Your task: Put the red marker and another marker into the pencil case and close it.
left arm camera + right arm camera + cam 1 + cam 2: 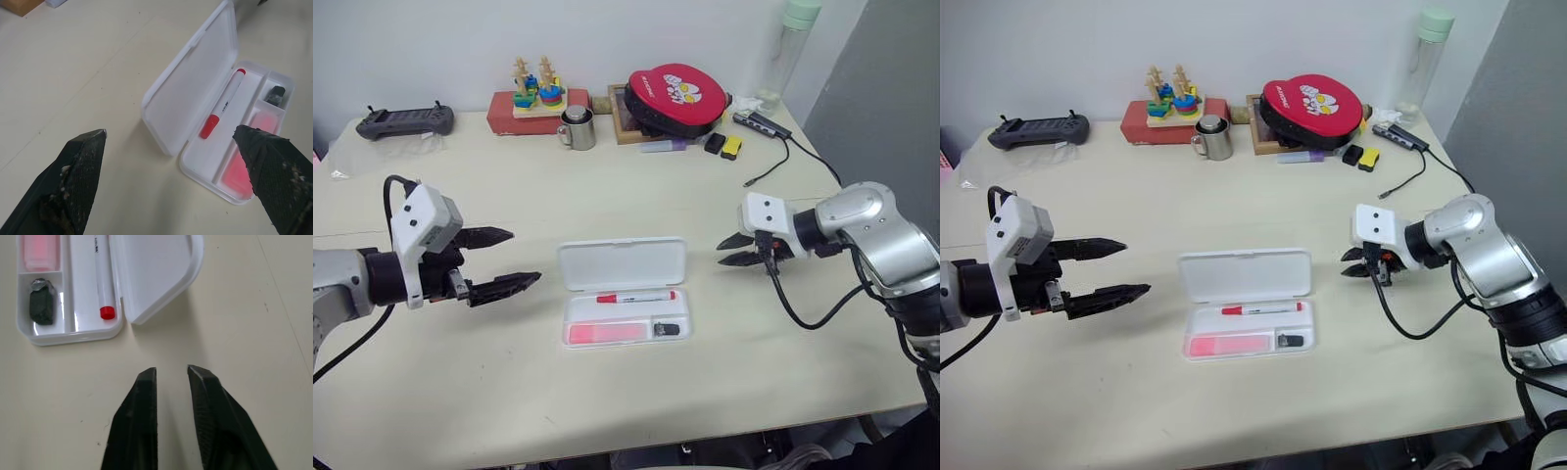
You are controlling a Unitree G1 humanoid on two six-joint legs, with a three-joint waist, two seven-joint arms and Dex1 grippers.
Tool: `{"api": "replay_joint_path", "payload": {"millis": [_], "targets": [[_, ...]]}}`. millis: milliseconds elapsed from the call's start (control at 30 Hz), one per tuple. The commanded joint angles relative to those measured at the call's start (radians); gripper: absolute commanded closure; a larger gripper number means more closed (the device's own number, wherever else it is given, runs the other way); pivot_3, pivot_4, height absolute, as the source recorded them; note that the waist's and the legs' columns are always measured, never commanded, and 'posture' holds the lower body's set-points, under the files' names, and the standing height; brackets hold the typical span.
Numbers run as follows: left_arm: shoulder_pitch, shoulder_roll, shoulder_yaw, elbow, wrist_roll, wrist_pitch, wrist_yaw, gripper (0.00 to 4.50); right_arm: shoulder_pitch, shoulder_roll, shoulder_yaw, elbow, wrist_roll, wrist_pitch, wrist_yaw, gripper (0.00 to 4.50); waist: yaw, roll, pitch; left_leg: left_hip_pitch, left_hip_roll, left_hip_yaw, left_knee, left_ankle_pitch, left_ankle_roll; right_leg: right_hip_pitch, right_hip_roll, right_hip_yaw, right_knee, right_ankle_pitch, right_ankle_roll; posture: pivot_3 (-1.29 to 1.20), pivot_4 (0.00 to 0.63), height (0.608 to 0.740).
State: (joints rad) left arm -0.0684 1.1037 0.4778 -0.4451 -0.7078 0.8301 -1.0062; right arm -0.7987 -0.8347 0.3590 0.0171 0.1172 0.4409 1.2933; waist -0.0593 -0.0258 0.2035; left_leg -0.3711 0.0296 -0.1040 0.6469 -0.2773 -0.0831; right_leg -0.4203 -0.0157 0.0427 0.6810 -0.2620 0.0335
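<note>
Fingers of the left gripper (501,259) are standing spread wide with nothing between them, hovering over the desk (607,196) just off the left end of the pencil case (624,264). That case is lying open near the middle of the desk, toward its front edge, its lid tilted up, leaning toward the back edge. Inside, the red marker (636,297) is lying lengthwise in the rear channel of the tray, and a flat pink block is sitting in the front compartment beside a small dark object (667,329). The pen looks seated below the rim, so the step in hand appears to be closing the lid.

To do that well, one tip should probably be sliding under the far long edge of the lid, lifting and swinging it forward over the tray, then pressing down near the front rim until it latches. Bracing the tray matters, since the light box may skid or flip on the smooth top.

Off the case's right end, the right gripper (740,249) is hanging with its fingers (142,406) drawn nearly together, holding nothing, well placed to steady that end.
</note>
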Motion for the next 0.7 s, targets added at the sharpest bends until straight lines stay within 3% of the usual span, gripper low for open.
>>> {"api": "replay_joint_path", "payload": {"millis": [33,333,700], "targets": [[0.001,0.034,0.070,-0.042,-0.018,0.009,-0.014,0.00,-0.086,0.062,-0.002,0.121,-0.059,-0.089,-0.033,4.46,-0.003,0.000,0.000,0.000,0.000,0.000,0.000,0.000,0.000,0.000,0.000,0.000,0.000,0.000,0.000,0.00,0.150,0.740],[0.003,0.029,0.053,-0.040,-0.002,-0.002,-0.009,0.00,-0.154,0.210,0.024,0.231,-0.112,-0.143,-0.054,4.46,0.000,0.000,0.000,-0.001,0.000,0.000,-0.001,0.000,0.000,0.000,0.000,0.000,0.000,0.000,0.000,0.00,0.150,0.740],[0.001,0.019,0.042,-0.033,0.006,-0.012,-0.003,0.00,-0.132,0.232,0.036,0.034,-0.067,-0.081,0.041,4.46,0.001,0.000,0.000,-0.001,0.000,-0.001,-0.001,0.000,0.000,0.000,0.000,-0.001,0.000,0.000,0.000,0.00,0.150,0.740]]}}
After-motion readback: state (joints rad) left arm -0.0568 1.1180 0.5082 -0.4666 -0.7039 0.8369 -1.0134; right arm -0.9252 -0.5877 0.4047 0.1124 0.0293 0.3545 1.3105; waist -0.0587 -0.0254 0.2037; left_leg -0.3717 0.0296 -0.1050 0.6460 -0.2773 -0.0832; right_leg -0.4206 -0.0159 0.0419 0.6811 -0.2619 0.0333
